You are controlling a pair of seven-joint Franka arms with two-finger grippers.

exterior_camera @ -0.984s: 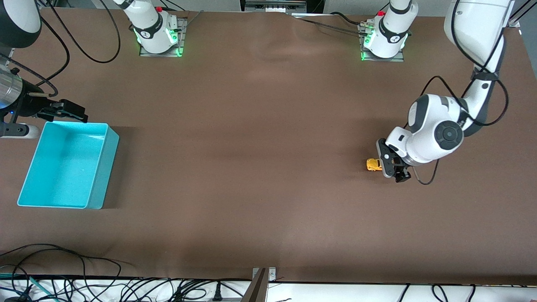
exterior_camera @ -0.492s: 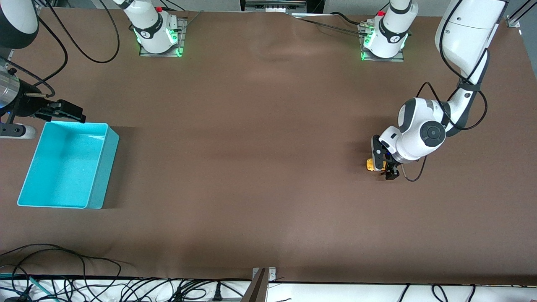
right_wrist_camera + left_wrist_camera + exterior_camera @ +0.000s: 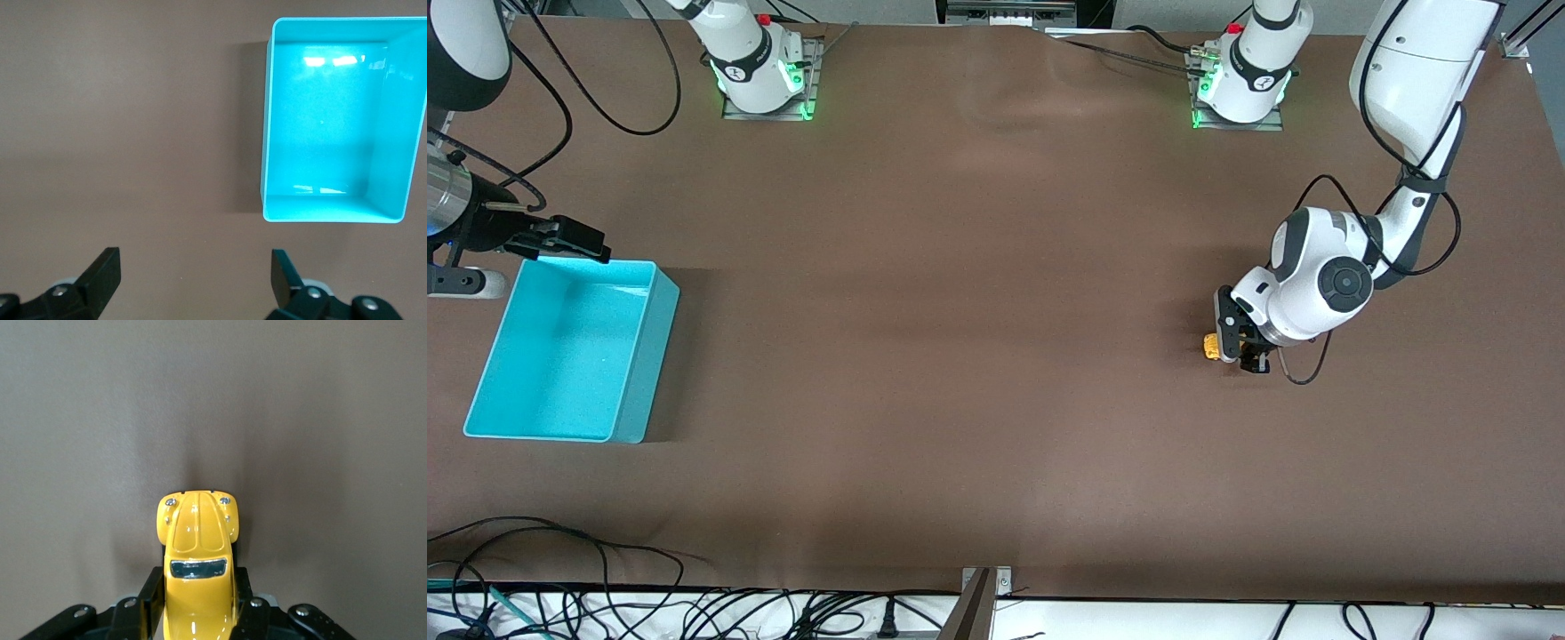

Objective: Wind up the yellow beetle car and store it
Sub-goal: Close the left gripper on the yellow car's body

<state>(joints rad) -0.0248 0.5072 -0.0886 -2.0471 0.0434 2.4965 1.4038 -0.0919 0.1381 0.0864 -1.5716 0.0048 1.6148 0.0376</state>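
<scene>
Two arms share a brown tabletop (image 3: 978, 293), and nearly all of it lies bare between the teal bin (image 3: 569, 351) at the right arm's end and the car (image 3: 1213, 346) at the left arm's end — well apart, with nothing standing between them.

Using the bin as the mark: the right pincer (image 3: 569, 238) hangs just beside the bin's rim toward the robots' bases, fingers spread wide with nothing between them, as the right wrist view shows; that arm waits. The bin is empty, its long axis running roughly toward the front camera.

At the tabletop's left-arm end, the left pincer (image 3: 1249, 342) is down at the tabletop with the car between its fingers (image 3: 152, 600) — they sit against the car's flanks at its rear half, pinching it, while its nose points away from the wrist and toward the bin. The car's long axis runs along the table's length. Rolling or carrying it binward looks unobstructed, I judge; the left arm is far nearer.
</scene>
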